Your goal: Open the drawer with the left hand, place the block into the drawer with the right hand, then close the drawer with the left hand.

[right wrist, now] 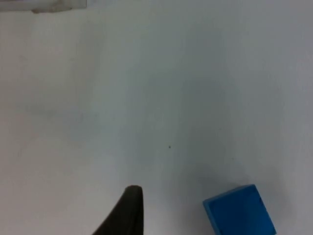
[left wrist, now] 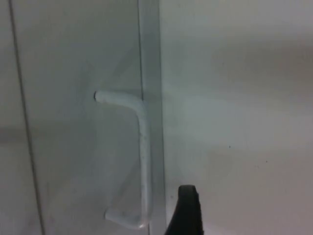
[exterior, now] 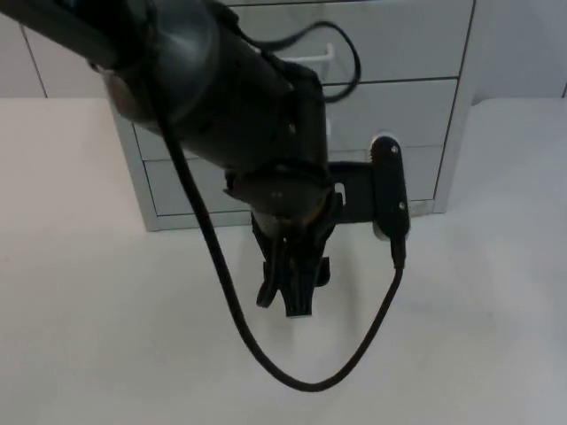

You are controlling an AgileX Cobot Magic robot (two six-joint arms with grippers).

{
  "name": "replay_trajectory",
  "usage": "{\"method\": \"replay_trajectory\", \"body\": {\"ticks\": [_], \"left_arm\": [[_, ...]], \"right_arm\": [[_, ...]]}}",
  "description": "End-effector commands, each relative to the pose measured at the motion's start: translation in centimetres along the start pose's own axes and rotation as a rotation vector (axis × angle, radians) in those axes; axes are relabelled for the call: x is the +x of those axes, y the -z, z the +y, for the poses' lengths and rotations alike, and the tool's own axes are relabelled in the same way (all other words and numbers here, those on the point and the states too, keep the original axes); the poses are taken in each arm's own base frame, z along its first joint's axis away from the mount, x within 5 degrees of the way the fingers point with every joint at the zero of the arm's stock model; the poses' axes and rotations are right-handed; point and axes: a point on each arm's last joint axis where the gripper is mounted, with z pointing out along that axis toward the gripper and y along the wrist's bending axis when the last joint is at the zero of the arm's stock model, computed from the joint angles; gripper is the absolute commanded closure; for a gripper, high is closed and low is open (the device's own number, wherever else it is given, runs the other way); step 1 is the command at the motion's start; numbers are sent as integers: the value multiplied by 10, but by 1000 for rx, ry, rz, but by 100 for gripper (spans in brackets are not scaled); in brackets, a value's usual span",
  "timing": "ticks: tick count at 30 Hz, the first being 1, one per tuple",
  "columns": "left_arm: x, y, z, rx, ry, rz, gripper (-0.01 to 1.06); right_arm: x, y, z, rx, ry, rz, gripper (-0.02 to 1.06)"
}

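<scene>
Top view findings: a grey drawer cabinet point(exterior: 390, 106) stands on the white table point(exterior: 89, 336) against the partition, and every drawer front I can see sits flush with the frame, so the drawers are shut. One white handle point(exterior: 310, 58) projects from an upper drawer, partly behind the arm. The left arm reaches across the cabinet front, and its left gripper point(exterior: 292, 297) hangs over the table just in front of the cabinet's base, fingers pointing down at a slant. The two fingers are part open with nothing between them.

Left wrist view: a drawer front of the cabinet point(left wrist: 73, 73) shows, with a white bar handle point(left wrist: 139, 152) standing off it. One black fingertip point(left wrist: 188, 210) of the left gripper sits just beside the handle's near end, apart from it and not touching. The handle is outside the fingers, not between them.

Right wrist view: the blue block point(right wrist: 238, 211) lies flat on the table point(right wrist: 171, 98), near one black fingertip point(right wrist: 128, 208) of the right gripper. A clear strip of table separates block and fingertip; there is no contact. The block lies to one side of that finger, untouched. I cannot tell how wide the right gripper's fingers are set. A pale edge, possibly the cabinet's base, shows well apart from the block.
</scene>
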Motion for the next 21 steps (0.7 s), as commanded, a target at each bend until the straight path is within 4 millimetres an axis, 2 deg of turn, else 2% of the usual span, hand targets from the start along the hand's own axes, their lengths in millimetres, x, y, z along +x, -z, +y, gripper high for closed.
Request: {"method": "replay_trajectory", "body": {"ticks": [1,5,14,21], "left_arm": [[-4,-9,-2,-29,-13,-5,38],[-5,-10,1,-57,62,-7,38],[0,-8,5,-82,88,69,38],[-9,-9,4,-62,80,-38,38]], "right_arm": [[3,-3,-1,7,-8,-4,-1],[3,-3,-1,7,-8,-6,-1],[2,-3,-1,7,-8,-10,-1],[1,-3,-1,7,-8,-18,-1]]}}
